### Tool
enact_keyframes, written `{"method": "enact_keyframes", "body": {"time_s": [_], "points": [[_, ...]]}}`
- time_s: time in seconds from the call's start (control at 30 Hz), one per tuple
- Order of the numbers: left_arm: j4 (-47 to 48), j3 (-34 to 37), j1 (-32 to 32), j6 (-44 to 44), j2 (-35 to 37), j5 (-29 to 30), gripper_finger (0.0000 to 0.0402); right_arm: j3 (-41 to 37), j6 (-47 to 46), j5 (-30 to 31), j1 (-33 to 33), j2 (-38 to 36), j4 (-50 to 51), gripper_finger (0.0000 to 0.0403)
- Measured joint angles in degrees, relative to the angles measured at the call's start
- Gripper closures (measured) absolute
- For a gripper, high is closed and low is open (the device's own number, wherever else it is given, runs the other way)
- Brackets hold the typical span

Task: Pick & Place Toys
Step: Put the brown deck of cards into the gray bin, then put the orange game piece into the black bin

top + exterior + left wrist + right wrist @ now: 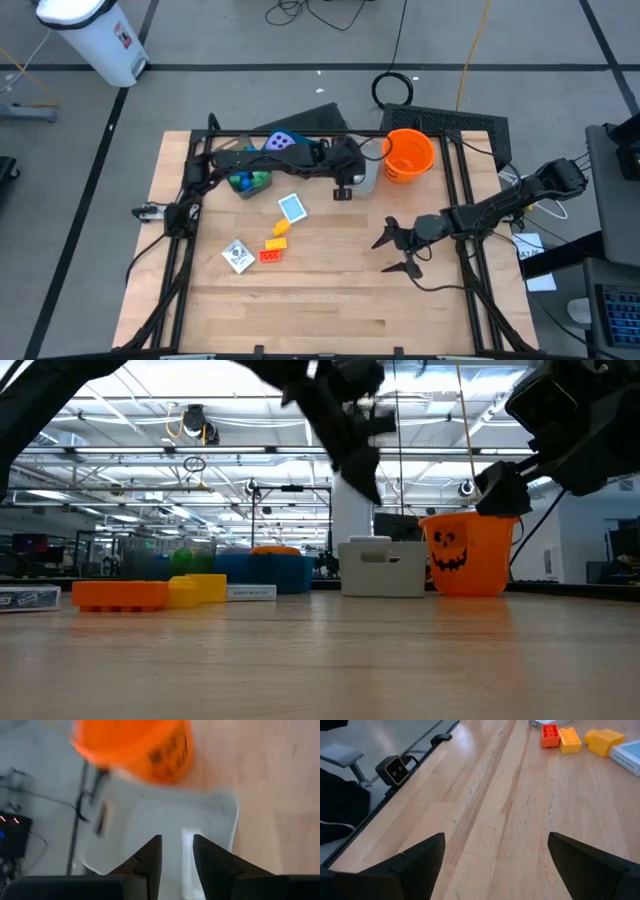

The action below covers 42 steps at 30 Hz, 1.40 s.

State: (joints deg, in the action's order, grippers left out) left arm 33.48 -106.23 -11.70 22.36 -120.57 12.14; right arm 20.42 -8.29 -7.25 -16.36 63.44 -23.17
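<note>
Hovering over a white tray [165, 820] beside the orange bucket [408, 153], left fingers [150, 857] narrowly parted, right fingers [420, 857] spread wide.

We read this as a robotics lab inside a big industrial hall. The low view shows a high ceiling [150, 435] of white trusses and strip lights, with workstations and monitors [30, 545] far behind. From above, a wooden table [330, 300] in a black frame [180, 260] stands on a grey floor [230, 40] marked with dark tape lines, cables [395, 85] running off its far edge, a white bin [95, 35] near the far left corner.
</note>
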Motion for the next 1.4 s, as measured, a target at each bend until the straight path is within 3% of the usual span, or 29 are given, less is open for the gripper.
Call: {"method": "enact_keyframes", "body": {"time_s": [0.27, 0.67, 0.9, 1.03, 1.4], "points": [[12.2, -11.5, 3.6, -3.7, 4.6, -0.2, 0.0282, -6.1, 0.0, 3.9, 0.0, 0.0, -12.2, 0.0055], [23.2, -10.3, 13.6, -11.5, 10.6, -6.6, 0.0282, -8.9, -6.2, 4.2, -0.2, 0.0, -20.4, 0.0055], [11.3, 3.5, 21.9, -12.8, 10.5, -6.8, 0.0282, -8.9, -9.2, 4.2, -0.2, 0.0, -21.6, 0.0055], [-0.5, 14.2, 25.0, -15.2, 10.5, -7.7, 0.0282, -8.9, -9.2, 4.3, -0.2, 0.0, -21.6, 0.0055], [-21.7, 36.9, 26.8, -25.3, 14.8, -7.7, 0.0282, -8.9, -9.7, 4.4, -0.2, 0.0, -21.1, 0.0055]]}}
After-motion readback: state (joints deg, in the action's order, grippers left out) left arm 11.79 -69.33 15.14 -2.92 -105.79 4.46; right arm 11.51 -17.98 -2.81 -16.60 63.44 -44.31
